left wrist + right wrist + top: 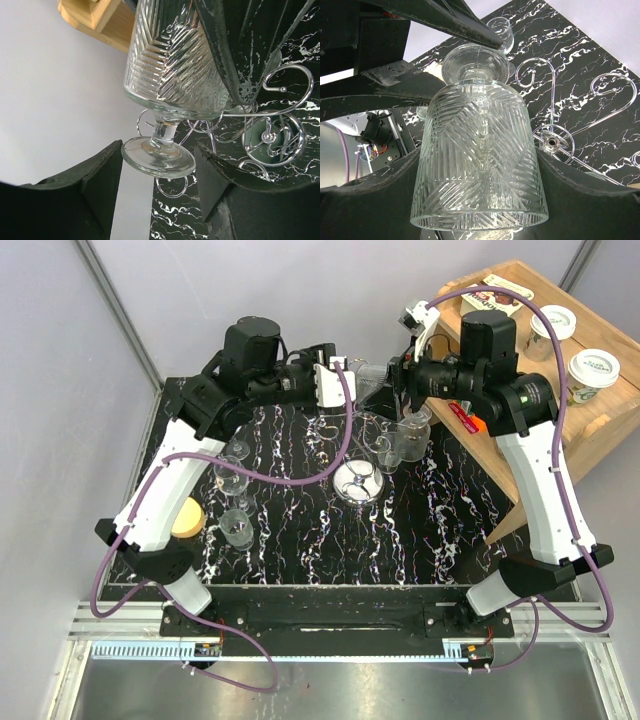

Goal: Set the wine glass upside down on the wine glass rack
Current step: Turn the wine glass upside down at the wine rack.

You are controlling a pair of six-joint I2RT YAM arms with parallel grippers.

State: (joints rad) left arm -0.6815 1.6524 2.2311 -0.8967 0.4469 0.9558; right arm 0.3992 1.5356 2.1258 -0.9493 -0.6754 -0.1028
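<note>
The wine glass (pixel 480 165) is up in the air, not on the rack yet. The right end effector (pixel 480 197) has it, w/ fingers spread wide and pressed on both sides of the fat ribbed cup part. The glass lies abt sideways. Its long way runs from one arm to the other: open mouth back toward the right wrist, foot poking out at the left arm.

The left end effector (pixel 157 172) is right at that foot, one finger on each side of the round base. It's abt half open. Can't tell if the fingers touch the foot or sit just beside it. So left is nearer the foot & stem, and right has the cup.

The rack (pixel 280 132) stands on the black tabletop (pixel 300 540), under the glass & a bit nearer the arm bases. I think the foot must next slide into one of its curly arms, so foot vs. curl is what counts.

Hard to see: from the top cam the clear glass nearly vanishes btw the two arms. In the right wrist cam one of the rack's curls is cut off at the edge. Which curl is free, can't say.
</note>
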